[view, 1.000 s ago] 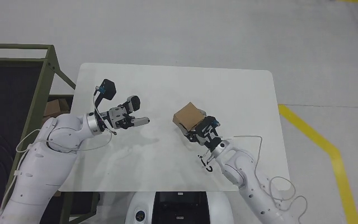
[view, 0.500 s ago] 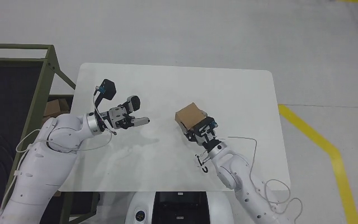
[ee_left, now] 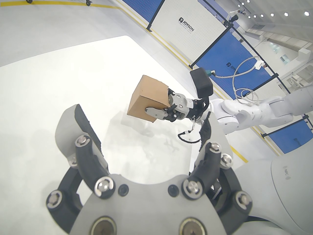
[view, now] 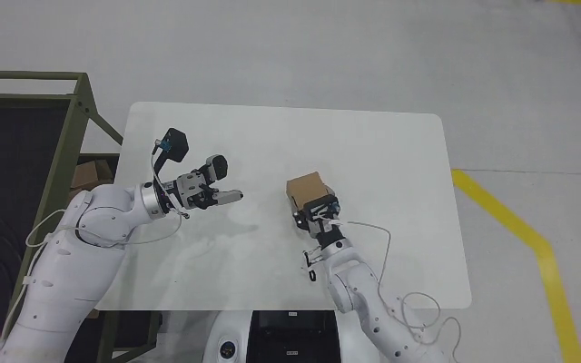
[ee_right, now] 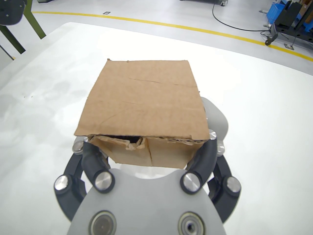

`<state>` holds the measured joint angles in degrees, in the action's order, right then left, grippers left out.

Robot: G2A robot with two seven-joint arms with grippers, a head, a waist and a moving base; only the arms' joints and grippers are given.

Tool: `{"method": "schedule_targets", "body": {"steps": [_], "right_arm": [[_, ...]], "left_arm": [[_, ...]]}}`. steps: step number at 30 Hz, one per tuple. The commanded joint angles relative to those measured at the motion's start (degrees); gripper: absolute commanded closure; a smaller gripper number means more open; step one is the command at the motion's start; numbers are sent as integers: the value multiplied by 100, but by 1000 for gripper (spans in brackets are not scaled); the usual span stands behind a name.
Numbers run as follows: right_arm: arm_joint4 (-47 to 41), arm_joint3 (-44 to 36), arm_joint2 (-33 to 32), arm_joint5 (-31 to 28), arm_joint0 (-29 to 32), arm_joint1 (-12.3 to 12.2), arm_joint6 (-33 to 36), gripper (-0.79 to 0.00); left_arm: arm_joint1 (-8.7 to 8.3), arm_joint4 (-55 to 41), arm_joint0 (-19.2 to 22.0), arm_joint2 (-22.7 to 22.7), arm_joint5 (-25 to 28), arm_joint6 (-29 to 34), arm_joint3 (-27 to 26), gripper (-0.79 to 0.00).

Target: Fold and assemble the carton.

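- right gripper (view: 315, 214) is clamped on the carton (view: 306, 189), which looks lifted just off the table (view: 390, 145), around the middle
- left gripper (view: 225, 180) is spread wide, well apart from the carton but pointing straight at its side

White table (view: 272, 136) stood on a pale grey floor (view: 272, 45) marked with a yellow line (view: 499, 209). Green frame (view: 84, 100) stood beside the table. Blue and white partition panels (ee_left: 185, 13) and ceiling spotlights (ee_left: 271, 14) were noted beyond
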<state>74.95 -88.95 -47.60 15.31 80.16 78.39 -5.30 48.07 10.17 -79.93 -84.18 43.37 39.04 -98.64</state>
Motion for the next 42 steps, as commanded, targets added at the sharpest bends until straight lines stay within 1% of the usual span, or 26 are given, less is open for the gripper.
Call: {"method": "schedule_targets", "body": {"steps": [1,8,13,20,29,35,42], "right_arm": [[-59,103,51,115,-31,43,-108,0],[-190,576,295,566,-178,237,-527,0],[-168,894,505,1005,-255,391,-741,0],[-210,1208,675,1285,-330,567,-922,0],[-243,1410,761,1338,-270,713,-1141,0],[-35,1348,857,1299,-85,755,-1270,0],[279,1261,891,1052,55,751,-1075,0]], "left_arm": [[0,0,0,0,0,0,0,-785],[0,0,0,0,0,0,0,-785],[0,0,0,0,0,0,0,-785],[0,0,0,0,0,0,0,-785],[0,0,0,0,0,0,0,-785],[0,0,0,0,0,0,0,-785],[0,0,0,0,0,0,0,-785]]}}
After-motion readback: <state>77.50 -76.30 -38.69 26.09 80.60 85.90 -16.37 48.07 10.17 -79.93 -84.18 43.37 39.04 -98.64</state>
